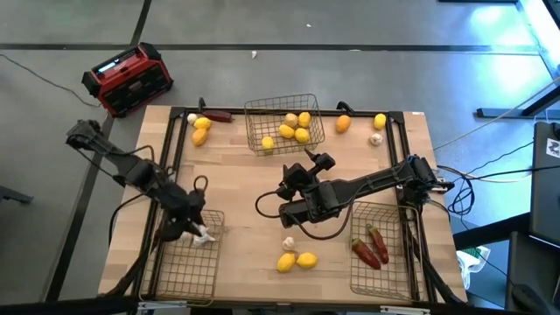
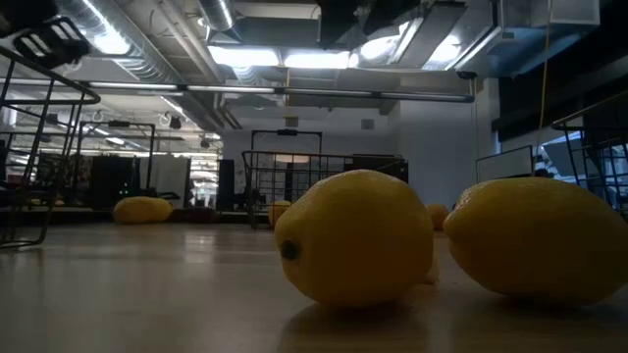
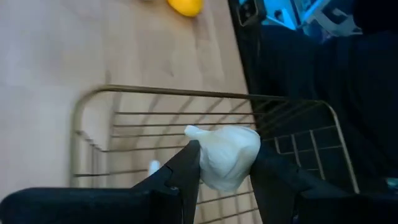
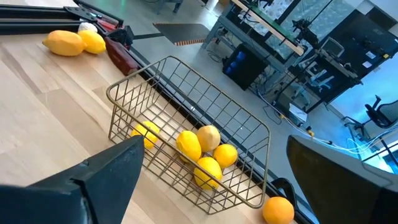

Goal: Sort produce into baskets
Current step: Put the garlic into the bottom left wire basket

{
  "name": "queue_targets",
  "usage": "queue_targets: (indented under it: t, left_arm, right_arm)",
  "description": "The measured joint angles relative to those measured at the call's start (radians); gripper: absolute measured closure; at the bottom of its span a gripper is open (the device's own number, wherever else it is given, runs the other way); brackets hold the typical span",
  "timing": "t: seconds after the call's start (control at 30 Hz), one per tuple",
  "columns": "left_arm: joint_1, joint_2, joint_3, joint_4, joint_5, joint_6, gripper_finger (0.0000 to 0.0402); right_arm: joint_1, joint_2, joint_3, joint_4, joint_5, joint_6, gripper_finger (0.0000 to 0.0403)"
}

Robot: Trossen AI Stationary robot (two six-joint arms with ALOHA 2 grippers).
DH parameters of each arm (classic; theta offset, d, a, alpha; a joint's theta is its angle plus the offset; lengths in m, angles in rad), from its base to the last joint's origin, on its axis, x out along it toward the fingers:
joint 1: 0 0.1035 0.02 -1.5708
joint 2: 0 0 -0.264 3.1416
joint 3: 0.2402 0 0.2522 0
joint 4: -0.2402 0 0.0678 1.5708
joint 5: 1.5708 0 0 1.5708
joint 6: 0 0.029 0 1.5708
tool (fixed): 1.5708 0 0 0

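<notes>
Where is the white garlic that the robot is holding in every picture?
High view: the held garlic sits in the left gripper over the top edge of the left basket.
Low view: not in it.
Left wrist view: garlic between the dark fingers, above the same basket.
Right wrist view: not in it.
Shared landmark: the left basket.

Your light wooden table (image 1: 254,188) carries three wire baskets: one (image 1: 283,122) at the far edge, one (image 1: 184,254) near left, one (image 1: 382,249) near right. Directly on the boards you see two lemons (image 1: 296,260) with a garlic bulb (image 1: 288,242) beside them, two more lemons (image 1: 200,129) and what looks like a dark chili (image 1: 219,115) at the far left, and an orange fruit (image 1: 343,123), a lemon (image 1: 380,121) and a second garlic bulb (image 1: 376,138) at the far right.
</notes>
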Motion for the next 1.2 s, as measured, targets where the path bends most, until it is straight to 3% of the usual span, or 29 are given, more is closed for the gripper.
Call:
queue_targets:
  t: [0.4, 0.73, 1.2]
  left_arm:
    - [-0.145, 0.162, 0.000, -0.068, -0.080, -0.087, 0.0284]
    - [-0.152, 0.233, -0.022, -0.288, -0.089, -0.045, 0.0284]
    - [-0.149, 0.278, -0.043, -0.272, -0.104, -0.077, 0.0277]
  right_arm:
    - [-0.006, 0.000, 0.000, 0.003, 0.000, 0.000, 0.0013]
    - [-0.006, 0.000, 0.000, 0.002, 0.000, 0.000, 0.0013]
    - [-0.006, 0.000, 0.000, 0.002, 0.000, -0.002, 0.0013]
